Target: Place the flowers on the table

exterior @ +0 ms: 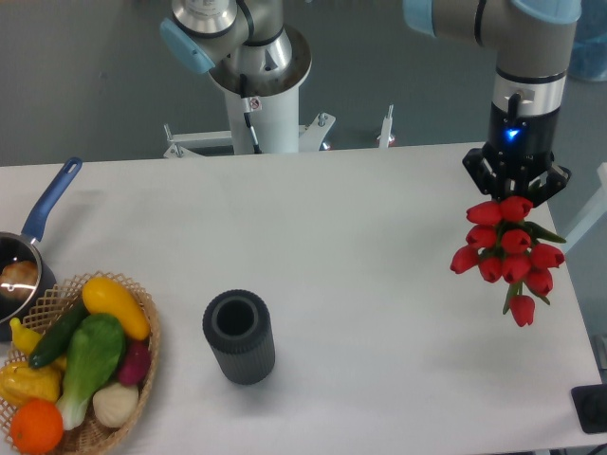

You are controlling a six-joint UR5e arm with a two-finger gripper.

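A bunch of red tulips with green leaves hangs blossoms-down from my gripper over the right side of the white table. The gripper is shut on the top of the bunch; the stems are hidden inside the fingers. The flowers appear to be held above the table surface near its right edge. A dark grey ribbed cylindrical vase stands upright and empty toward the front left of centre, far from the gripper.
A wicker basket of toy vegetables and fruit sits at the front left corner. A small pot with a blue handle is at the left edge. The arm's white base stands behind the table.
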